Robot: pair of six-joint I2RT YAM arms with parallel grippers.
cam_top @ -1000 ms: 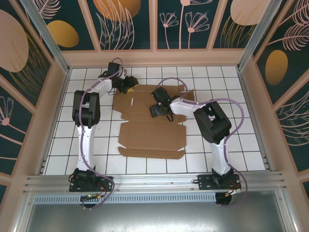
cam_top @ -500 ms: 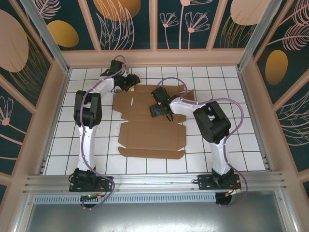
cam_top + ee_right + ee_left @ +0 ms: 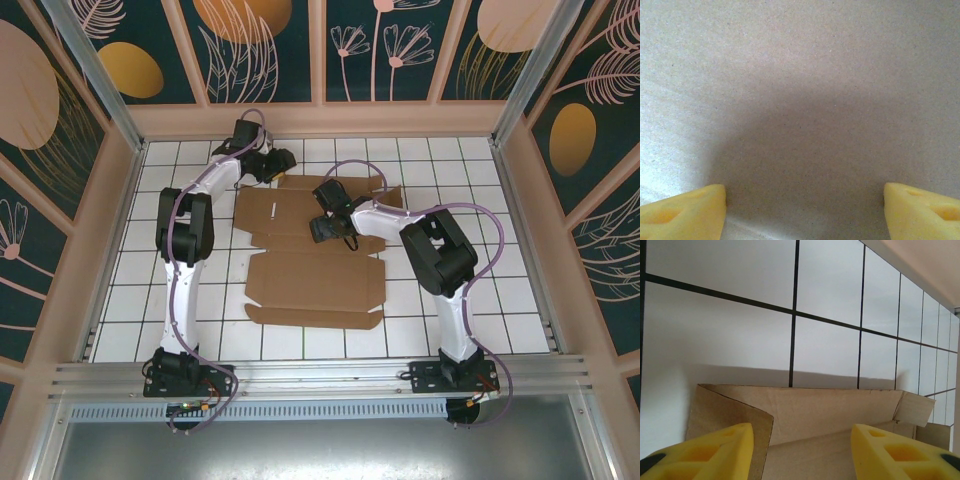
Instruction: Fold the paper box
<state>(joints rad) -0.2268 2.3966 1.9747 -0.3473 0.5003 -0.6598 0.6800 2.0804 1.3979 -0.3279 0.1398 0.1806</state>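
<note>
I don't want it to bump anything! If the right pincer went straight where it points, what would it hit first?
Most likely the cardboard: the right pincer, open, points straight at it, and it seems close.

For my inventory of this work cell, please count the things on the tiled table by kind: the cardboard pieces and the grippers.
paper box, a flat brown cardboard sheet: 1
grippers, the left gripper and the right gripper, both with yellow fingers: 2
Total: 3
</note>
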